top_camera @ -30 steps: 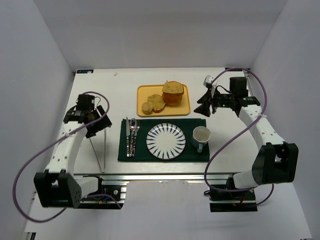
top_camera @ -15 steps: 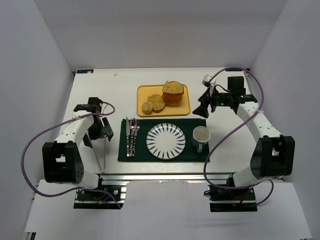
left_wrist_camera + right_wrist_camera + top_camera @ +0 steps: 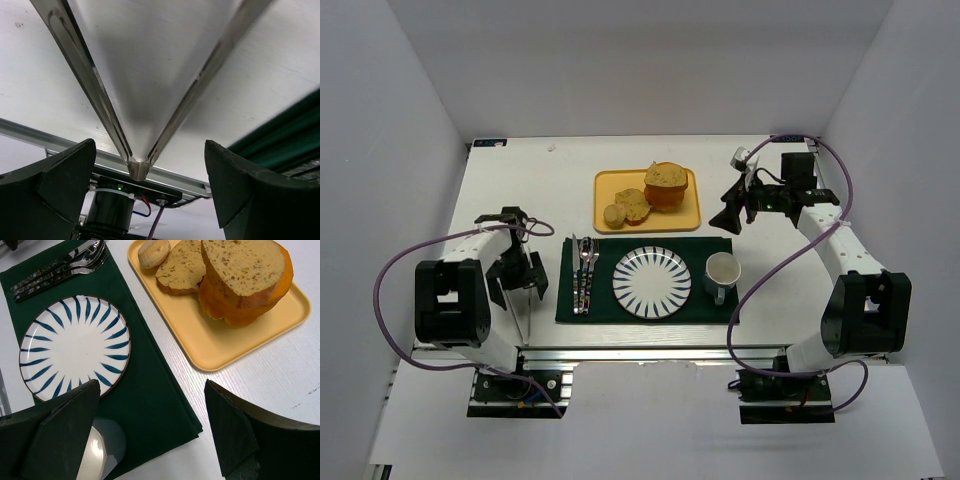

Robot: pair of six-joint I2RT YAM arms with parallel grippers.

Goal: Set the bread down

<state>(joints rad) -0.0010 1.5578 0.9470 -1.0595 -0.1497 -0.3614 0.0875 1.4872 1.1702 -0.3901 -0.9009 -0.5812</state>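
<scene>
Bread, a small round golden slice, lies at the near-left corner of the yellow tray, touching the speckled slice beside the orange-crusted loaf chunk. In the top view, a dark green placemat just in front of the tray carries cutlery, a blue-striped plate and a mug. The left gripper hangs left of the mat and the right gripper right of the tray.

In the left wrist view, the fingers are spread wide over a pair of metal tongs, holding nothing.

In the right wrist view, the fingers are spread and empty above the mat's edge, with the bread on the tray at top.
</scene>
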